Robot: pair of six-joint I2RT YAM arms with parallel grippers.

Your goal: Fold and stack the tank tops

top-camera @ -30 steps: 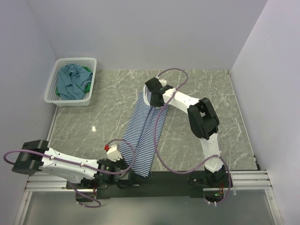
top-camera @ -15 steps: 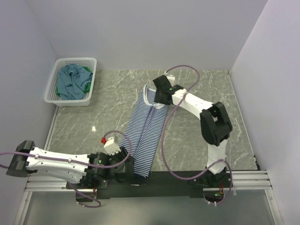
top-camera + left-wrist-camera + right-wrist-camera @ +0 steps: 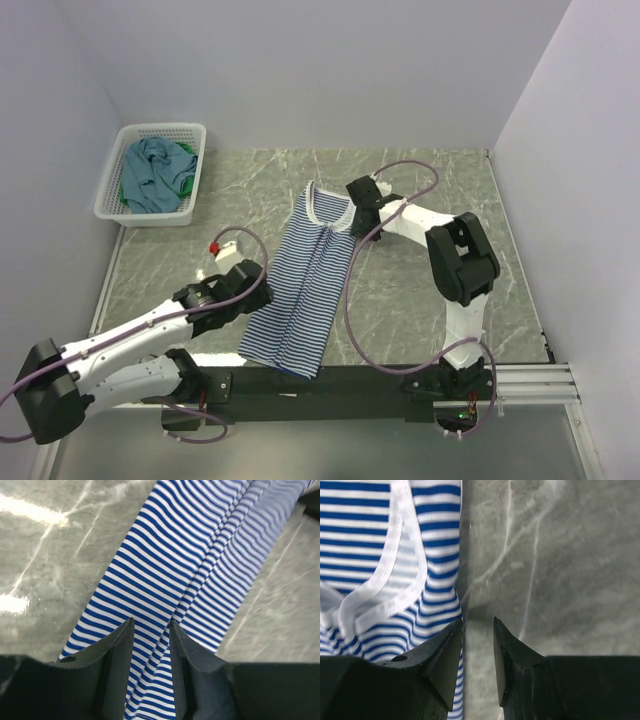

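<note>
Striped tank top (image 3: 305,285) lies lengthwise on the marble table (image 3: 430,180), and both your grippers are empty.
Your left gripper (image 3: 151,625) hovers over the top's left half with its fingers parted and nothing between them. Your right gripper (image 3: 478,622) sits just right of its white neckline, fingers likewise apart. A purple cable (image 3: 350,290) loops along its right edge. Well apart to its far left, the white lattice basket (image 3: 110,200) holds the teal-blue top (image 3: 150,175) and green top (image 3: 187,183).

On my feed I see 2 arms, the left arm (image 3: 135,330) and the right arm (image 3: 458,262), both white links with bulky black joints. Thin purple cables (image 3: 346,305) loop loosely off each. A small red cap (image 3: 213,247) sits by the left wrist. The left end effector (image 3: 151,625) and the right end effector (image 3: 477,622) each carry 2 dark, matte, wedge-shaped fingers.
</note>
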